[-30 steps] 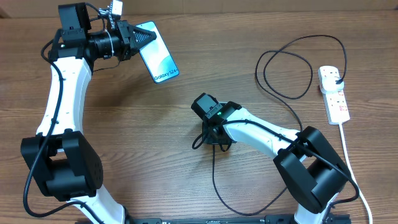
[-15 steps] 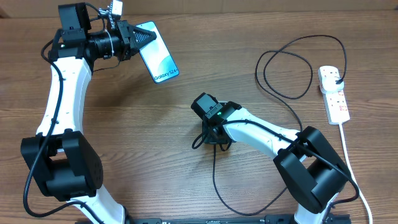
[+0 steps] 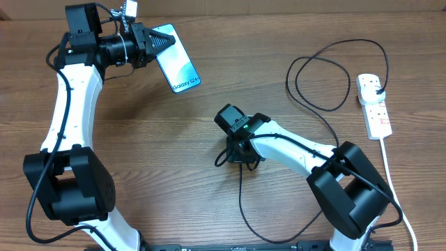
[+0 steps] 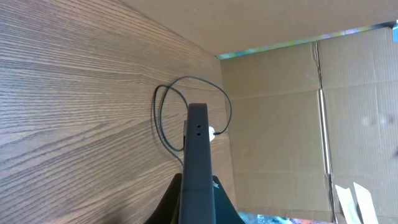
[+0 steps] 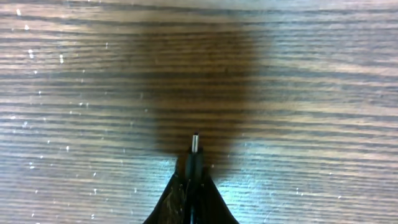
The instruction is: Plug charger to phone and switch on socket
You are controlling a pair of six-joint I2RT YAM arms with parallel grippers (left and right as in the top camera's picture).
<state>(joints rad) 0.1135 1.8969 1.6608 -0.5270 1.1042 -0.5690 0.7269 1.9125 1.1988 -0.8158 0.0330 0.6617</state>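
Note:
My left gripper [image 3: 155, 42] is shut on one end of the phone [image 3: 179, 65] and holds it above the table at the back left, its teal screen tilted upward. The left wrist view shows the phone [image 4: 198, 155] edge-on between my left gripper's [image 4: 198, 208] fingers. At the table's middle my right gripper [image 3: 240, 157] points down, shut on the charger's connector end [image 5: 194, 152], whose metal tip sticks out past my right gripper [image 5: 193, 182] just over the wood. The charger cable [image 3: 240, 195] loops away to its black plug [image 3: 377, 88] in the white socket [image 3: 376, 115] at the far right.
The charger's cable forms a large loop [image 3: 320, 77] on the table left of the socket. The socket's thick white cord [image 3: 391, 181] runs toward the front right edge. Cardboard walls [image 4: 280, 124] stand behind the table.
My right gripper has closed on the charger's connector end. The left arm and the phone have stayed where they were.

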